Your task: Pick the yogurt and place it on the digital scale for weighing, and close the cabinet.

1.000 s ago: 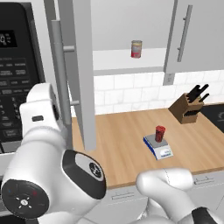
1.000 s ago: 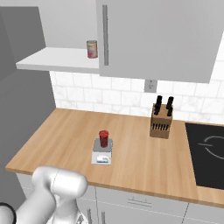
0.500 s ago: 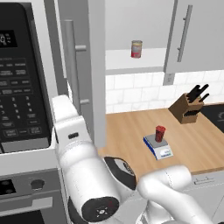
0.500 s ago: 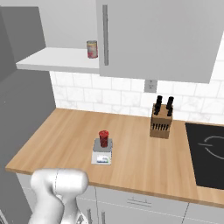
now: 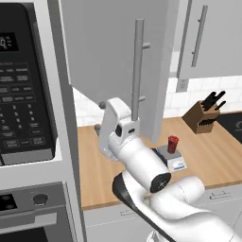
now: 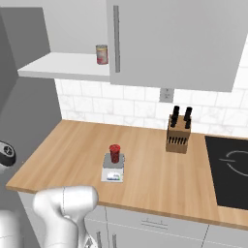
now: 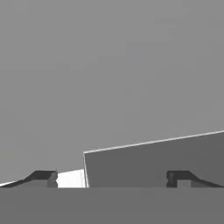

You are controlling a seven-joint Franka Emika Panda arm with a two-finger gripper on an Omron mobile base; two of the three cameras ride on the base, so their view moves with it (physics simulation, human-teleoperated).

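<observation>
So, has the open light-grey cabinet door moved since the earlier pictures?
Yes. The light-grey cabinet door has swung right, towards closing, and now covers the shelf opening beside the fixed black microwave.

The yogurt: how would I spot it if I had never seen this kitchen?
Find the wooden counter under the wall cabinet. Left of the knife block lies a small flat digital scale, and the yogurt stands on it: a little dark-red cup. The red-labelled can, by contrast, sits up on the cabinet shelf.
</observation>
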